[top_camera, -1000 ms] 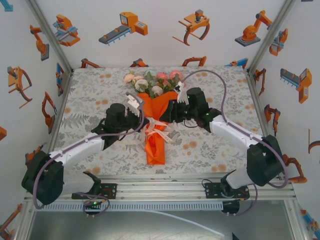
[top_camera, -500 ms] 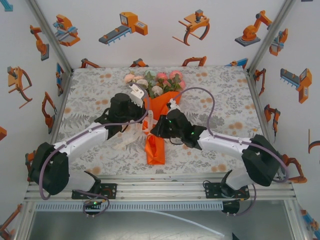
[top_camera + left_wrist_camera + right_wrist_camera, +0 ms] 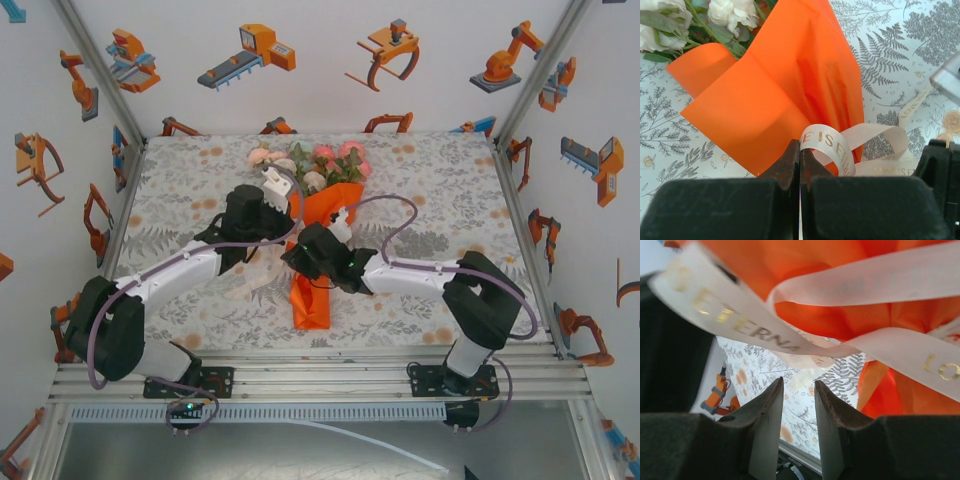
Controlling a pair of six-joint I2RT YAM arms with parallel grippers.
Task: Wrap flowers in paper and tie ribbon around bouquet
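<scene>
Left pincer [image 3: 800,146] clamping ribbon [image 3: 829,143], left wrist; right pincer [image 3: 796,386] parted, right wrist

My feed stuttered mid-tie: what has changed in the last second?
The right gripper swung from beside the flowers leftward and nearer, over the middle of the bouquet, jaws open just short of the ribbon. The left gripper edged in toward the bouquet early on and stays shut on the ribbon. The bouquet lies where it was.

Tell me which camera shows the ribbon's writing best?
The left wrist view: the ribbon loops in sharp focus, letters legible. The right wrist view shows it close but blurred; the top view, faint pale strands beside the bouquet.
</scene>
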